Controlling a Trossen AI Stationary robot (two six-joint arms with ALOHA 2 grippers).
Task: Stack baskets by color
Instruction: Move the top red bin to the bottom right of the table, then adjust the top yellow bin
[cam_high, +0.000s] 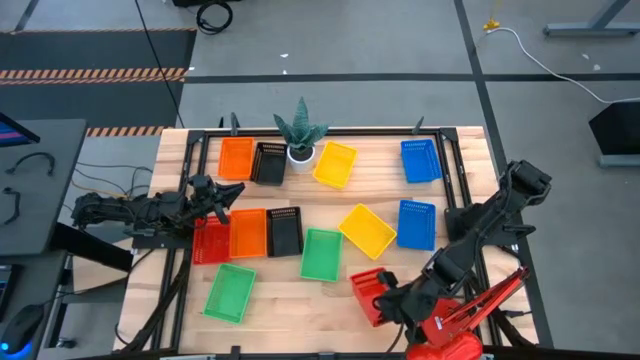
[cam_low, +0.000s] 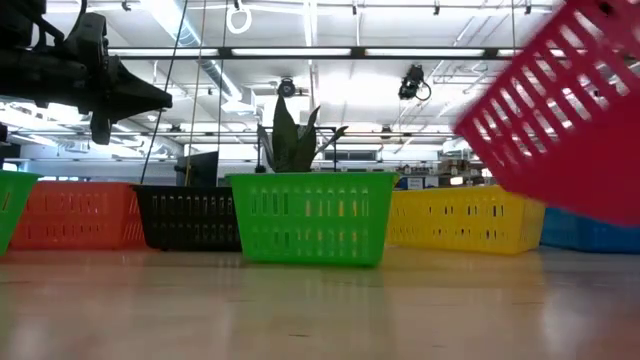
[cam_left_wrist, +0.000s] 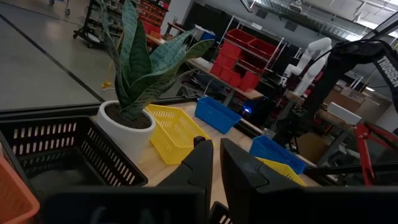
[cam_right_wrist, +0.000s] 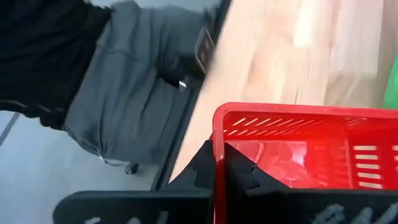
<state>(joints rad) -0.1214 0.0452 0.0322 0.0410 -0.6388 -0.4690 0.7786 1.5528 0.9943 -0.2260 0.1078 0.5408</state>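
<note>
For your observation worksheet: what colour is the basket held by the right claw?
Red. The right claw grips the basket by its rim, clearest in the right wrist view.

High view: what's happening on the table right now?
The right gripper is clamped on the rim of a red basket at the table's near right, lifted and tilted in the low view. The left gripper hovers by the row of the other red basket, an orange basket and a black basket, holding nothing. All the baskets lie singly; none are stacked yet.
</note>
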